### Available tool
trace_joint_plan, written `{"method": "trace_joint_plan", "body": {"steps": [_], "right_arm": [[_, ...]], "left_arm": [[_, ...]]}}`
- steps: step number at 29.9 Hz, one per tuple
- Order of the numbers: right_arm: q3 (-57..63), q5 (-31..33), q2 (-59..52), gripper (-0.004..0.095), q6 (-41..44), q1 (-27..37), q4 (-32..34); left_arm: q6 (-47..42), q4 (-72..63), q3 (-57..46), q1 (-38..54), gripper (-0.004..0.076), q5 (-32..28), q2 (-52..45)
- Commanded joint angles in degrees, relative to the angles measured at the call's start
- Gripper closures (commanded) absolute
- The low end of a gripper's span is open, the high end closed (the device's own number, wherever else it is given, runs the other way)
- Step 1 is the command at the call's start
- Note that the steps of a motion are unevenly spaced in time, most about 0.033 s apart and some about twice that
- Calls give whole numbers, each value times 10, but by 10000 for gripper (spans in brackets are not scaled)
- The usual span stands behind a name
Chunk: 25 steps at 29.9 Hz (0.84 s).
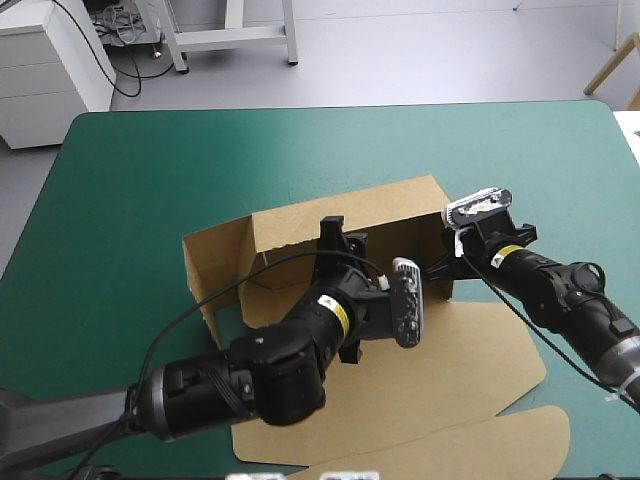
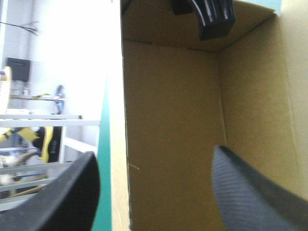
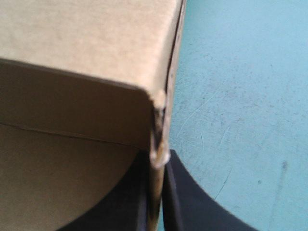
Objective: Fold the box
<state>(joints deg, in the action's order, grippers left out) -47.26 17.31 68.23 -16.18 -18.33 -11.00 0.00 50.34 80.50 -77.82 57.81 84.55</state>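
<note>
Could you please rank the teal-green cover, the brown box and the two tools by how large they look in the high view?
1. teal-green cover, the largest by far.
2. box.
3. left tool and right tool: both small and partly hidden at the box walls, so I cannot rank one above the other.

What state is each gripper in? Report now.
Left gripper: open, straddling a wall of the box.
Right gripper: shut on the box, at a wall's end.

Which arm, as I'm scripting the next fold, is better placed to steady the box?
Probably the right gripper: shut on the box at a corner, while the left gripper stands open astride a wall.
</note>
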Motion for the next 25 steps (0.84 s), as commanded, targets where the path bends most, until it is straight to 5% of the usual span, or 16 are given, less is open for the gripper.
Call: {"method": "trace_joint_plan", "body": {"steps": [1,7,14,25], "right_arm": [[-20,-39,-16,927,2,2,2],[-20,-39,-16,927,2,2,2],[-20,-37,-16,927,2,2,2],[-20,-37,-16,927,4,2,2]], "left_arm": [[105,-126,86,58,428,9,-20],[182,-289,205,201,444,24,-20],[213,-450,316,389,726,136,-20],[189,-521,330,679,731,133,-32]]}}
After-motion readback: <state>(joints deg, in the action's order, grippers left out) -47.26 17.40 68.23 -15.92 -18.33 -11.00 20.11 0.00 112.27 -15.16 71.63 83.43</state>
